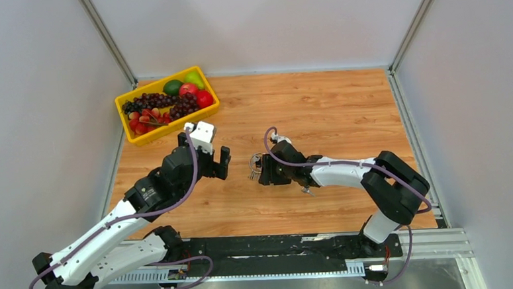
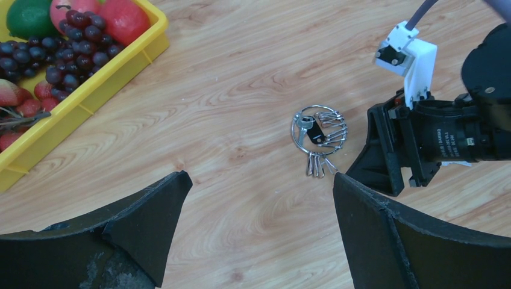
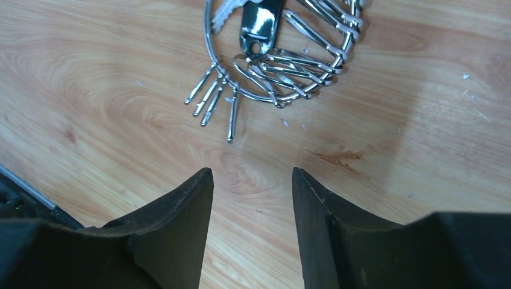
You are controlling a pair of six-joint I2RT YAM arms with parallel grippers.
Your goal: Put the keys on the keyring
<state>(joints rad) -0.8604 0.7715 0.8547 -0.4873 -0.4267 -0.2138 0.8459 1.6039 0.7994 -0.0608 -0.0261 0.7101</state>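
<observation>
The keyring [image 1: 255, 163] lies flat on the wooden table between my two grippers, a thin silver wire ring with tiny silver wire clips fanned round it. In the left wrist view the keyring [image 2: 329, 129] has the black-headed key [image 2: 314, 134] lying inside its loop. In the right wrist view the key [image 3: 261, 24] rests on the keyring [image 3: 301, 60]; I cannot tell if it is threaded on. My left gripper [image 1: 215, 164] is open and empty, left of the ring [image 2: 259, 180]. My right gripper [image 1: 261, 173] is open and empty, its tips just short of the ring [image 3: 253, 171].
A yellow basket [image 1: 168, 127] of fruit and grapes stands at the back left, and its rim shows in the left wrist view [image 2: 102, 78]. Grey walls close the table on three sides. The right arm's wrist [image 2: 446, 138] sits close to the right of the ring.
</observation>
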